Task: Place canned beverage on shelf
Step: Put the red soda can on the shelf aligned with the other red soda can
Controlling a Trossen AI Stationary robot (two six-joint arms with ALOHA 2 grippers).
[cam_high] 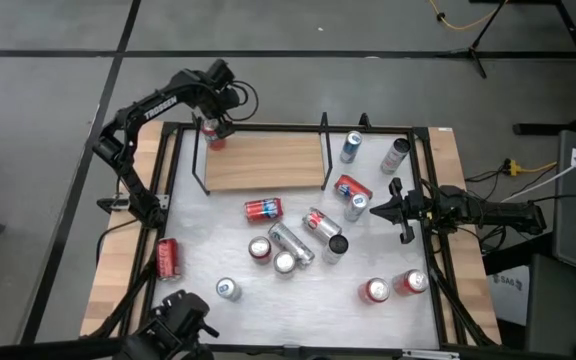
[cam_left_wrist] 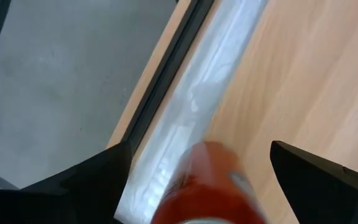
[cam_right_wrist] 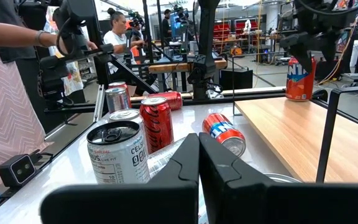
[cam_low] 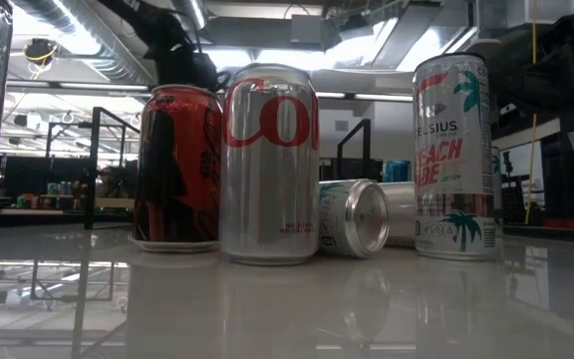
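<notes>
Orange can (cam_high: 212, 133) stands on shelf (cam_high: 268, 163) corner between open left pincer (cam_high: 214, 128) fingers.

Bright ceiling lights (cam_low: 212, 12) are glaring in the low view and reflecting off the glossy tabletop (cam_low: 287, 309). The orange can (cam_left_wrist: 207, 186) is showing blurred, too close to the left wrist camera. The overhead view is looking evenly lit, with soft shadows.
</notes>
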